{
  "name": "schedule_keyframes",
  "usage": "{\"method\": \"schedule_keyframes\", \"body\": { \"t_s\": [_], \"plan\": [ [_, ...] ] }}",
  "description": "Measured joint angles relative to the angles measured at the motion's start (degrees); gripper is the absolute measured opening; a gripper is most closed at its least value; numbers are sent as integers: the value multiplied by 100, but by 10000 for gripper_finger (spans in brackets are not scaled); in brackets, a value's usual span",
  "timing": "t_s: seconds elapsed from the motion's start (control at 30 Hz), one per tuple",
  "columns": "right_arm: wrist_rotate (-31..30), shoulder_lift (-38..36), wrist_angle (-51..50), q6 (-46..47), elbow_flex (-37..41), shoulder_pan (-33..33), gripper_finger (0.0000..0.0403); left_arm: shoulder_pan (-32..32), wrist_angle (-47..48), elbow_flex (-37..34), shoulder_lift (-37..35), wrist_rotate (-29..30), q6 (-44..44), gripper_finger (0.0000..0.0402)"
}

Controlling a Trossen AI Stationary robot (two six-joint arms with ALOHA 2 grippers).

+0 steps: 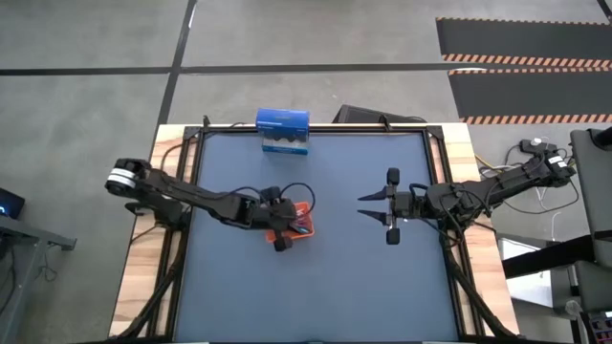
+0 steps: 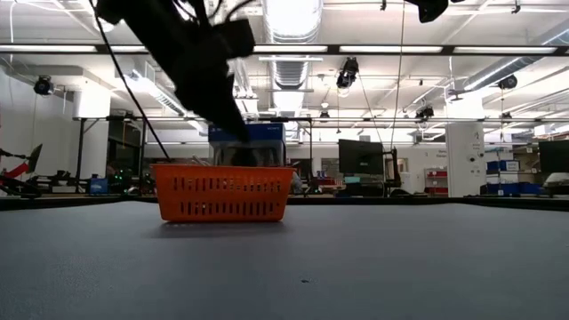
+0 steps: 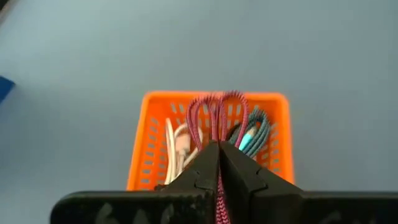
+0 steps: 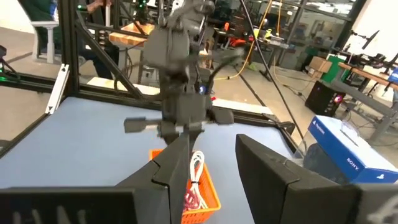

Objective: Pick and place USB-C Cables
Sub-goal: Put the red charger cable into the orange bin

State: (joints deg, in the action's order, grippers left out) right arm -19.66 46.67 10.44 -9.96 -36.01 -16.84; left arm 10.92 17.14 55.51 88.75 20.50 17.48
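Left wrist view shows the left hand [image 3: 219,163] pinched shut on the red cable [image 3: 217,115], its two dark fingers [image 3: 198,174] meeting with the braided strand clamped between them and trailing down past the fingertips. The cable's loops stand up just beyond the fingertips, over the orange tray [image 3: 144,149]. Inside the tray, the white cable [image 3: 177,146] lies toward one side and the teal-green cable [image 3: 254,134] toward the other; a dark strand beside the teal one may be the black cable, but it is too hidden to be sure.

From the high view, the left hand [image 1: 278,232] sits directly over the tray [image 1: 304,225], left of the middle of the blue tabletop [image 1: 316,287], and the arm covers most of the tray's contents. In the low view the tray's slotted wall [image 2: 222,194] conceals the cables.

Well apart on the right, the right hand [image 1: 369,205] hangs over bare tabletop with its fingers partly open, holding nothing. A blue box [image 1: 283,122] rests at the tabletop's far edge.
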Motion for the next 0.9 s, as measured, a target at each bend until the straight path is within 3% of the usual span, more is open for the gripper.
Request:
{"method": "schedule_keyframes", "body": {
  "t_s": [0.23,0.53,0.9],
  "plan": [
    [-47,301,-26,418,-1,18,102,151,202,-277,-805,-248,-20,0],
    [-84,1737,-437,1251,-760,521,13,341,113,-922,-1188,-266,92,0],
    [1233,3973,-1440,1678,-2444,1075,8,343,139,-1095,-1080,-538,17,0]
  ]
}}
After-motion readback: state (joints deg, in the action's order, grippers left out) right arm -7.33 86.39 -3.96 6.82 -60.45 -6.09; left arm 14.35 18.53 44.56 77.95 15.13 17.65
